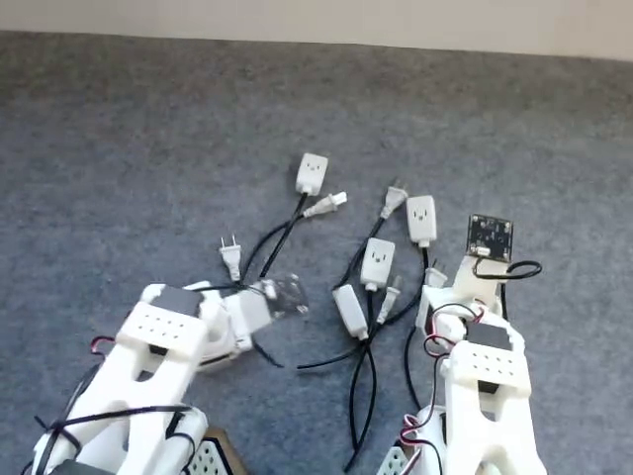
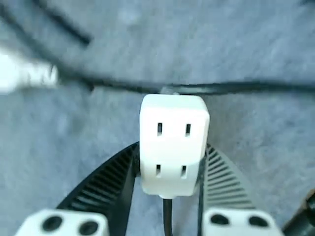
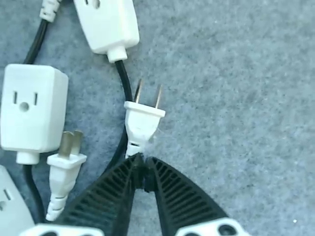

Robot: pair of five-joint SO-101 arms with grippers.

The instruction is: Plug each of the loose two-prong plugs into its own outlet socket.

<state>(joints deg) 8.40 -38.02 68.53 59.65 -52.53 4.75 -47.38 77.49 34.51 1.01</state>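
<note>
My left gripper point(image 2: 171, 157) is shut on a white outlet socket point(image 2: 173, 140), whose slotted face looks at the wrist camera. From above, this socket point(image 1: 284, 294) hangs just over the carpet ahead of the left arm. My right gripper point(image 3: 142, 171) is shut on nothing, just behind the tail of a white two-prong plug point(image 3: 142, 122) that lies on the carpet with its prongs pointing away. In the high view that plug point(image 1: 436, 276) sits in front of the right arm. Loose plugs point(image 1: 229, 255) point(image 1: 326, 206) point(image 1: 395, 199) point(image 1: 389, 297) and sockets point(image 1: 313, 174) point(image 1: 421, 220) point(image 1: 377, 263) point(image 1: 350, 311) lie between the arms.
Black cords point(image 1: 361, 386) tangle across the grey carpet point(image 1: 148, 148) between and in front of both arms. A socket point(image 3: 33, 108) and a loose plug point(image 3: 65, 164) lie right beside the plug by the right gripper. A black cord point(image 2: 236, 88) runs just behind the held socket.
</note>
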